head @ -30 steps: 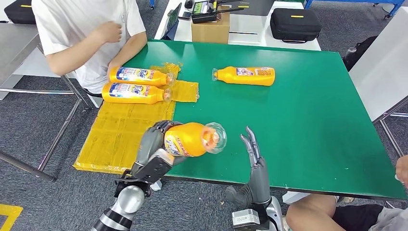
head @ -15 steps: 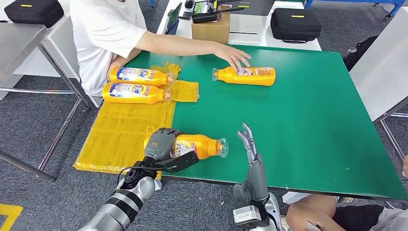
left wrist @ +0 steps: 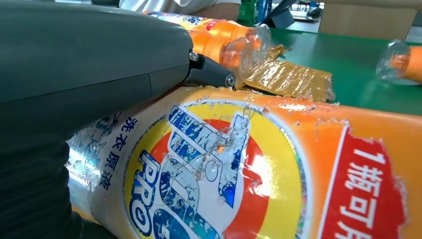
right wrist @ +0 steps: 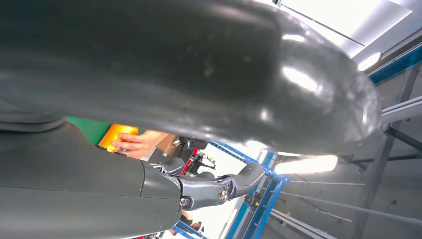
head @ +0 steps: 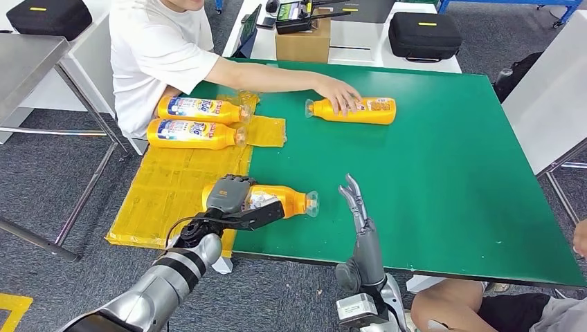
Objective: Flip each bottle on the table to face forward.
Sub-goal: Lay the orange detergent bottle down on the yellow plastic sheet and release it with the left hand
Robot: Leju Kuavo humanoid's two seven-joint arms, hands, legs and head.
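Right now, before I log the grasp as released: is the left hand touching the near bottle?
Touching. In the head view the left hand lies over the near bottle; the left wrist view shows the hand pressed against its label.

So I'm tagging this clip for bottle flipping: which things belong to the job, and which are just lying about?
Job:
- bottle under the left hand: near bottle
- far bottle, a person's hand on it
- two bottles on the yellow sheet

Lying about:
- cardboard box
- black case
- right hand, holding nothing
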